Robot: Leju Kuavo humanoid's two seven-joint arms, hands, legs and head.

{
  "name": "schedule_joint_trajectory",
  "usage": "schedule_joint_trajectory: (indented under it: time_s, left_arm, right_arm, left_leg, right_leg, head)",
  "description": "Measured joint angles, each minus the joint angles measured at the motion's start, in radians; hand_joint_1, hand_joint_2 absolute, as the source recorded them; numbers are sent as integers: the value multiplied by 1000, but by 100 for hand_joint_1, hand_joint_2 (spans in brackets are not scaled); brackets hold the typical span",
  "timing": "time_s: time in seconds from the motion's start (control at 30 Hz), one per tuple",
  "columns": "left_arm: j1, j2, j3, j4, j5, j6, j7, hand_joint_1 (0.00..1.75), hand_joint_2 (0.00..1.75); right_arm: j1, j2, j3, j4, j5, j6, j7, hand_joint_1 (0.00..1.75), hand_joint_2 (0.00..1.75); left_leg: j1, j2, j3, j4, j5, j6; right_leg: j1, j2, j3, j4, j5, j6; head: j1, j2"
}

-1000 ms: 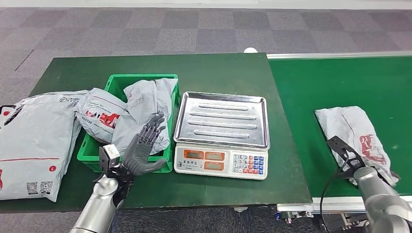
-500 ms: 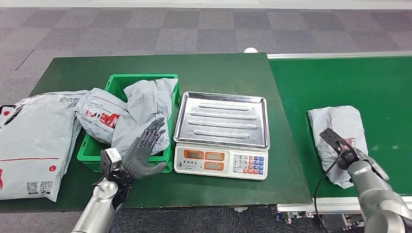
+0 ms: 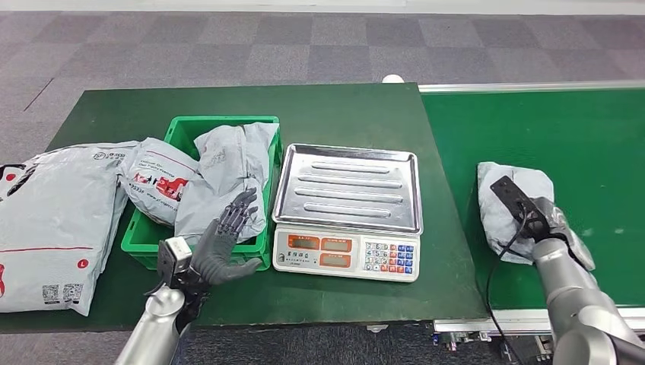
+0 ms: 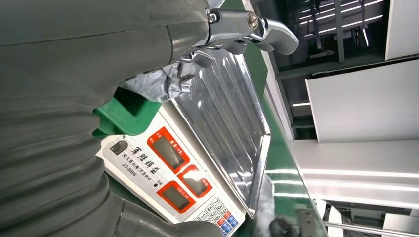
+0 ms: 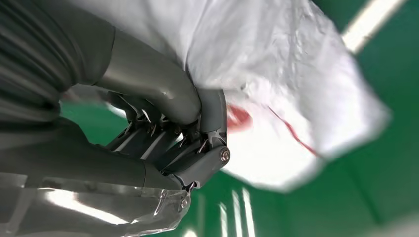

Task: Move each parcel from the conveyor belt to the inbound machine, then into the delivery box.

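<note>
**One parcel in my right hand above the belt**

From the head camera I see my right hand (image 3: 541, 217) on the grey parcel (image 3: 508, 204) that it holds above the green conveyor belt (image 3: 563, 129), near the belt's edge toward the table. My fingers are curled into the bag. The scale (image 3: 347, 209) stands on the green table (image 3: 251, 103) with its steel tray bare. Just beside it is the green bin (image 3: 146, 234), holding two grey bags (image 3: 228, 163), and a large grey bag (image 3: 53, 213) lies on the table past the bin. My left hand (image 3: 222, 239) hovers in front of the bin's near corner, fingers spread and holding nothing.

At my left wrist I see the hand's grey cover (image 4: 54, 98) close up, with the scale (image 4: 188, 163) beyond it: ridged tray, three red displays and a keypad. A corner of the bin (image 4: 116, 111) and a bit of crumpled bag show near the fingers.

At my right wrist the picture is blurred. The thumb and dark fingers (image 5: 197, 133) are closed on the white plastic of the parcel (image 5: 276, 98), which has red print and sits above the belt (image 5: 375, 187).
</note>
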Motion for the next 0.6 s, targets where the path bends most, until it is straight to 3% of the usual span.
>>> schedule_joint_trajectory:
  time_s: [0.33, 0.53, 0.6]
  left_arm:
    - [20, 0, 0, -23, 0, 1, 0, 0, 175]
    - [35, 0, 0, -46, 0, 1, 0, 0, 175]
    - [36, 0, 0, -49, 0, 1, 0, 0, 175]
  right_arm:
    - [-2, 28, 0, -55, -27, -51, -66, 175, 175]
    - [38, 66, 0, -204, -162, -214, -313, 175, 175]
    - [76, 89, 0, -313, -250, -210, -365, 175, 175]
  left_leg:
    - [0, -1, 0, 0, 0, 0]
    - [0, -1, 0, 0, 0, 0]
    - [0, -2, 0, 0, 0, 0]
  right_leg:
    - [0, -1, 0, 0, 0, 0]
    - [0, -1, 0, 0, 0, 0]
    - [0, -2, 0, 0, 0, 0]
  head:
    - [0, 0]
    - [0, 0]
    - [0, 0]
